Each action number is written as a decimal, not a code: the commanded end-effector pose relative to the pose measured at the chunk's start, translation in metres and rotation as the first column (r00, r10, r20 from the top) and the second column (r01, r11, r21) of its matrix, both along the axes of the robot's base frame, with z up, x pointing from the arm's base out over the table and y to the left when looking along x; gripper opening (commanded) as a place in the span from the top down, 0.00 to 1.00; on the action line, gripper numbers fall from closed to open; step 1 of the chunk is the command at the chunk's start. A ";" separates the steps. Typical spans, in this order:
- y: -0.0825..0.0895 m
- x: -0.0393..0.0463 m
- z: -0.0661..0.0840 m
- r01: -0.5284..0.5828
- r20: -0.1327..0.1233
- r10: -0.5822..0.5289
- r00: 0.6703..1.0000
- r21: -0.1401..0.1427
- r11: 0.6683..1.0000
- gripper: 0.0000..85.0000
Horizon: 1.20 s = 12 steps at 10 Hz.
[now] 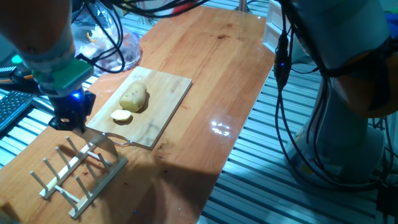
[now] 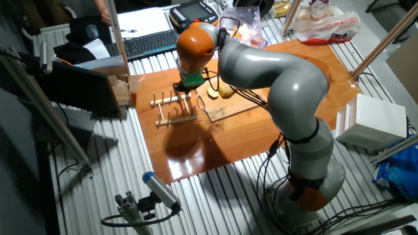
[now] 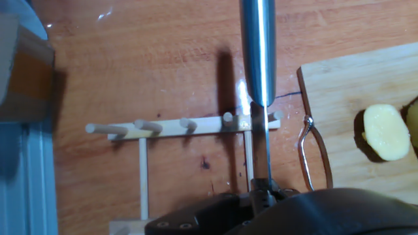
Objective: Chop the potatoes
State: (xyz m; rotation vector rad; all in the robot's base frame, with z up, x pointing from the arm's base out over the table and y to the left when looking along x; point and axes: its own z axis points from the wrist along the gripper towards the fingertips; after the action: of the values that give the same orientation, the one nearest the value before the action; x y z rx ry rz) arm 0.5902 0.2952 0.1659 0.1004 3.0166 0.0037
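Note:
The tan-yellow potato (image 1: 134, 96) lies on a wooden cutting board (image 1: 158, 109), with a pale round slice (image 1: 122, 116) beside it. In the hand view the slice (image 3: 385, 132) sits at the right on the board (image 3: 353, 85), and the potato (image 3: 413, 111) just shows at the edge. My gripper (image 1: 78, 127) hangs left of the board, over a wooden peg rack (image 1: 81, 174). In the hand view the gripper (image 3: 264, 192) looks shut on the thin blade of a steel knife (image 3: 258, 52), which points away across the rack (image 3: 183, 125).
A wire loop (image 3: 313, 150) hangs off the board's near corner. A clear plastic bag with reddish lumps (image 1: 106, 43) lies behind the board. A keyboard (image 2: 147, 42) is beyond the rack, and a cardboard box is beside the rack. The table edge runs along the right.

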 end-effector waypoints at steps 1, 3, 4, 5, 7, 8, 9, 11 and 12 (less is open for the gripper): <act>-0.002 0.0023 -0.009 -0.004 0.000 0.004 1.000 0.001 1.000 1.00; -0.003 0.0067 -0.030 -0.003 -0.002 0.003 1.000 -0.008 1.000 1.00; -0.003 0.0083 -0.037 -0.001 -0.008 0.001 1.000 -0.003 1.000 1.00; -0.004 0.0097 -0.047 -0.004 -0.009 0.004 1.000 0.001 1.000 1.00; -0.005 0.0097 -0.060 -0.010 -0.011 0.010 1.000 -0.021 1.000 1.00; -0.005 0.0090 -0.066 -0.010 -0.016 0.010 1.000 -0.031 0.999 1.00; -0.004 0.0082 -0.070 -0.010 -0.025 0.010 1.000 -0.033 0.999 1.00; -0.003 0.0077 -0.073 -0.004 -0.059 0.003 0.998 -0.020 1.000 1.00; -0.003 0.0071 -0.074 -0.004 -0.074 0.003 0.997 -0.015 1.000 1.00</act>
State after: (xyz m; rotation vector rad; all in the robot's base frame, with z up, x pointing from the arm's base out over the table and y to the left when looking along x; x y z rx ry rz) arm 0.5972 0.2923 0.0923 0.0962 3.0952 -0.0242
